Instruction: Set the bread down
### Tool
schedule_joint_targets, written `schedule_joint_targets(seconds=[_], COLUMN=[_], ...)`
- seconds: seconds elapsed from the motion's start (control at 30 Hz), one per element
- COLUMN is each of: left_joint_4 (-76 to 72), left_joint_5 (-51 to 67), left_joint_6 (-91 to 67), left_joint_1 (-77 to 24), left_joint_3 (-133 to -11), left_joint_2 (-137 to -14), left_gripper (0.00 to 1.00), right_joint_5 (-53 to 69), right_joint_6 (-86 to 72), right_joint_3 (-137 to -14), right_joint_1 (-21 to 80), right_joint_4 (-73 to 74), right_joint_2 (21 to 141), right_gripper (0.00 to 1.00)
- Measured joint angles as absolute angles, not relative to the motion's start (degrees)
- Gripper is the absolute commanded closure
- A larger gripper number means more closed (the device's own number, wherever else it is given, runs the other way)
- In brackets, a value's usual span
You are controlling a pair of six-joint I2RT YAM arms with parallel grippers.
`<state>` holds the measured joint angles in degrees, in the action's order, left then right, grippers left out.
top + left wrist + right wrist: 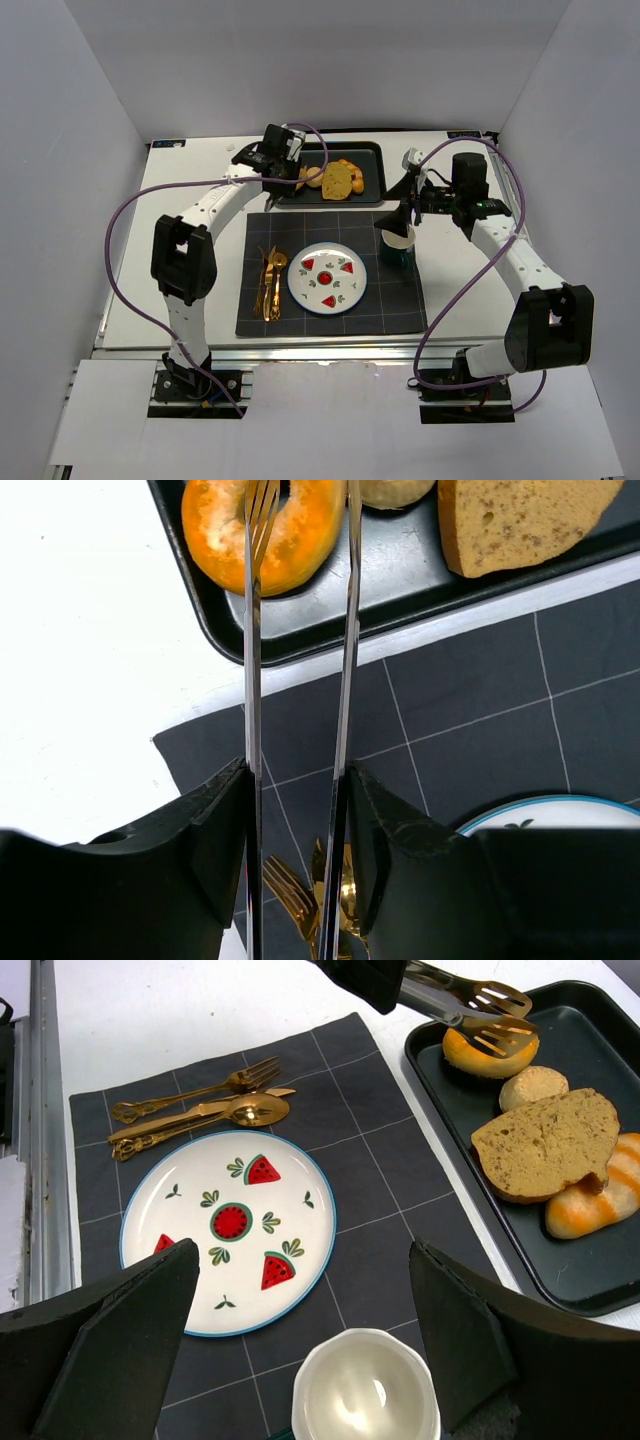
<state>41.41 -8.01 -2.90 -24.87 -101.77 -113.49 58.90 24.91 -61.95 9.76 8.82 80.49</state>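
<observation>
- Left wrist view: the left gripper (297,785), at the bottom centre, has its fingers pressed in on the handles of a pair of silver tongs (250,680), which run straight up the frame.
- The bread (225,535), a golden-brown ring, lies flat at the top left of this view, in the left end of a black tray (400,570).
- The tongs' forked tips reach the bread. One lies over the hole and the other by the ring's right outer edge, so they straddle one side of the ring. Whether they pinch it cannot be told.
- The bread sits dead ahead along the tongs' long axis and appears to rest on the tray.
- Right wrist view: the right gripper (302,1260) is spread wide and holds nothing, above a white cup (365,1390) at the bottom centre.
- A watermelon-patterned plate (305,1235), the likely target, lies left of the tray on a dark placemat (370,1110).
- The left arm is much nearer the bread. The coming move probably calls for a squeeze, a lift, and a carry back to the plate.
</observation>
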Motion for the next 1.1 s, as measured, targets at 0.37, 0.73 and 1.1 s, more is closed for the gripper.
schedule_joint_targets(seconds=[0.37,0.73,1.1], left_joint_4=[41.58,41.82,42.49], left_joint_5=[-8.91,-9.03,-11.39], left_joint_6=[-2.33,-2.27,-1.35], left_joint_1=[-24.97,-25.85,-26.34], left_joint_3=[-101.73,-101.73,-101.61], left_joint_2=[-114.23,-117.23,-117.23], left_gripper=[0.47,0.47,0.49], right_joint_5=[59.26,59.85,60.24], right_joint_6=[24.47,24.45,24.17], right_joint_3=[-61.95,-61.95,-60.88], right_joint_1=[9.72,9.14,8.97], right_joint_4=[8.82,8.80,7.93], right_joint_2=[80.51,80.51,80.56], right_gripper=[0.11,0.11,0.11])
